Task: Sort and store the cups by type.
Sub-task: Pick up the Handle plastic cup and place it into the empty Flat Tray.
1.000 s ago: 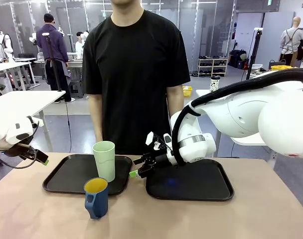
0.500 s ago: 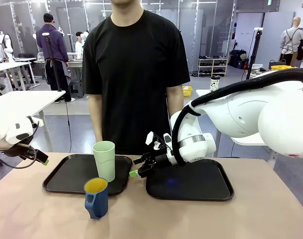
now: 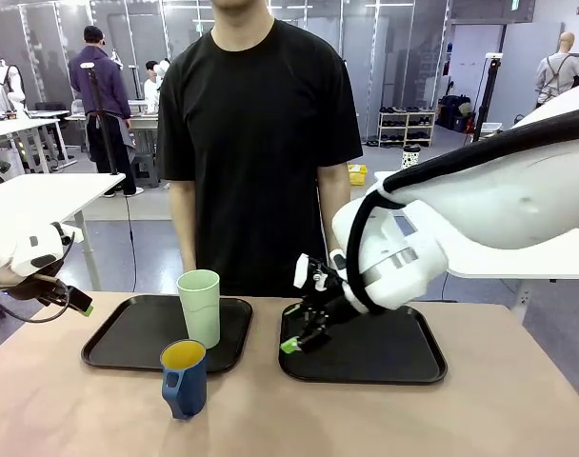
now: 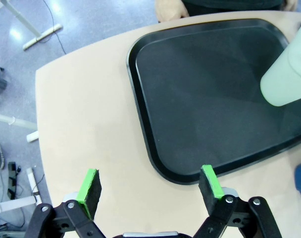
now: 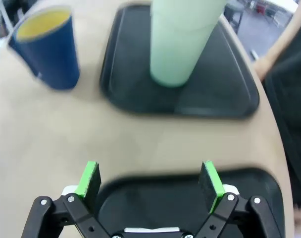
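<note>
1. Broadly, the room is an open workshop with glass partitions, white tables and people farther off. The one hazard in it, I judge, is the person (image 3: pixel 261 143) standing against the far edge, within reach of a wide arm swing.
2. The counter (image 3: pixel 480 419) is pale tan, flat and looks smooth, so a nudged cup would probably slide rather than hold its place.
3. Two black trays lie side by side on it. The left tray (image 3: pixel 128 335) carries one cup and the right tray (image 3: pixel 385 354) carries none. Sorting could fail simply by both cups ending on one tray.
4. The mint-green tumbler (image 3: pixel 200 307) stands upright on the near right part of the left tray. It is tall and narrow, so a sideways brush from a spread finger could topple it.
5. The dark blue mug (image 3: pixel 184 378), yellow inside, stands on the bare counter just in front of that tray and close to the tumbler. A reach for either cup risks knocking the other.
6. The right gripper (image 3: pixel 297 335) hovers over the right tray's near left corner, aimed at the cups, fingers wide apart and holding nothing.
7. The left gripper (image 3: pixel 78 303) hangs beyond the left tray's outer side, fingers likewise wide apart and bare.
</note>
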You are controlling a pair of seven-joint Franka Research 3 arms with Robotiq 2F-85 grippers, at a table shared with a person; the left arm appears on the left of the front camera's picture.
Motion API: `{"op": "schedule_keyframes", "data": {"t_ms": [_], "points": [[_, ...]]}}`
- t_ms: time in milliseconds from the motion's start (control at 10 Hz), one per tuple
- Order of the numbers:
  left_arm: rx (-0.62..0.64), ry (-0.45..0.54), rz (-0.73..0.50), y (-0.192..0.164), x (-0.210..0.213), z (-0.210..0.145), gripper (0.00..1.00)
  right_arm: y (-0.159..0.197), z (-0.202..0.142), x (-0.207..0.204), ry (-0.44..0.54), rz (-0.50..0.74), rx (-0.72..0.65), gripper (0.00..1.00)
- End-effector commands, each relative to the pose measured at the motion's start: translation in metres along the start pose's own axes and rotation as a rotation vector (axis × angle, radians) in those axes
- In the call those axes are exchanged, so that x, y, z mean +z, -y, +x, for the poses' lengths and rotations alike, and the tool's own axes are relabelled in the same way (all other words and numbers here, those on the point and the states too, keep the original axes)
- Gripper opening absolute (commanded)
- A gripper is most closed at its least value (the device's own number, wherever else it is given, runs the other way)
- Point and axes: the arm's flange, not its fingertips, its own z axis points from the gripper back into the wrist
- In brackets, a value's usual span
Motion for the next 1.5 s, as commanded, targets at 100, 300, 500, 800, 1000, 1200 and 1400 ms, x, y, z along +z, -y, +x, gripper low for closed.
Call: {"op": "schedule_keyframes", "data": {"t_ms": [100,300,500,800,1000,1200,1400], "points": [[-0.009,0.000,0.006,-0.001,0.001,0.000,1.00,-0.049,0.034,0.078,-0.359,-0.106,-0.022,1.00],[-0.009,0.000,0.006,-0.001,0.001,0.000,1.00,-0.074,0.050,0.127,-0.512,-0.210,-0.054,1.00],[-0.009,0.000,0.006,-0.001,0.001,0.000,1.00,-0.093,0.060,0.162,-0.641,-0.225,-0.045,1.00],[-0.009,0.000,0.006,-0.001,0.001,0.000,1.00,-0.110,0.070,0.197,-0.692,-0.212,-0.003,1.00],[-0.009,0.000,0.006,-0.001,0.001,0.000,1.00,-0.109,0.063,0.204,-0.729,-0.113,-0.041,1.00],[-0.009,0.000,0.006,-0.001,0.001,0.000,1.00,-0.106,0.053,0.196,-0.765,-0.068,-0.073,1.00],[-0.009,0.000,0.006,-0.001,0.001,0.000,1.00,-0.114,0.054,0.199,-0.742,-0.095,-0.063,1.00]]}}
